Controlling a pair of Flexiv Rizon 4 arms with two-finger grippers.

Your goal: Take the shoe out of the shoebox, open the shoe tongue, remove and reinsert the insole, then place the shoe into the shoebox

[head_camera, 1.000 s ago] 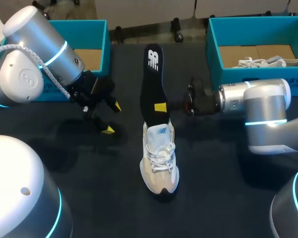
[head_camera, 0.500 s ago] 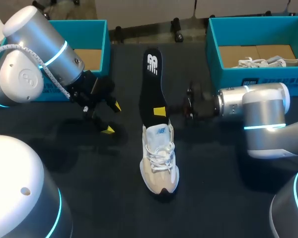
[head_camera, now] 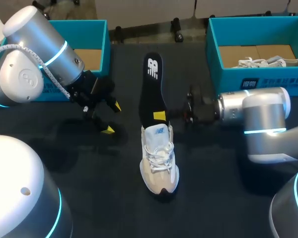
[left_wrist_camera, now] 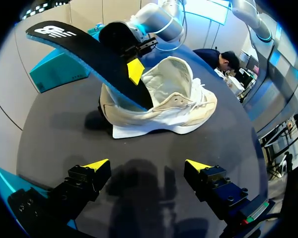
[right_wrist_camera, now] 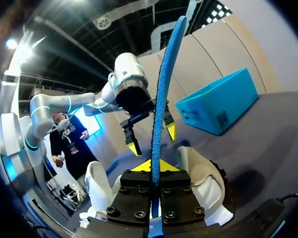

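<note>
A cream and white shoe point(head_camera: 159, 161) stands on the dark table, toe towards the near edge. A black insole point(head_camera: 151, 84) with a blue underside stands up out of the shoe's heel opening, and my right gripper point(head_camera: 160, 116) is shut on it just above the collar. In the right wrist view the insole point(right_wrist_camera: 163, 84) runs edge-on between the pads of my right gripper point(right_wrist_camera: 153, 166), with the shoe point(right_wrist_camera: 204, 179) below. My left gripper point(head_camera: 110, 118) hangs open left of the shoe. In its own view my left gripper point(left_wrist_camera: 148, 166) is empty, and the shoe point(left_wrist_camera: 181, 106) and insole point(left_wrist_camera: 82, 47) lie ahead.
A teal shoebox point(head_camera: 96, 29) sits at the back left with bare cardboard inside. Another teal shoebox point(head_camera: 214, 54) at the back right holds a second white shoe point(head_camera: 263, 62). Both arms' large bodies fill the near corners of the table.
My right gripper has carried the insole a little nearer and lower, its end going deeper into the shoe. The left arm has not moved.
</note>
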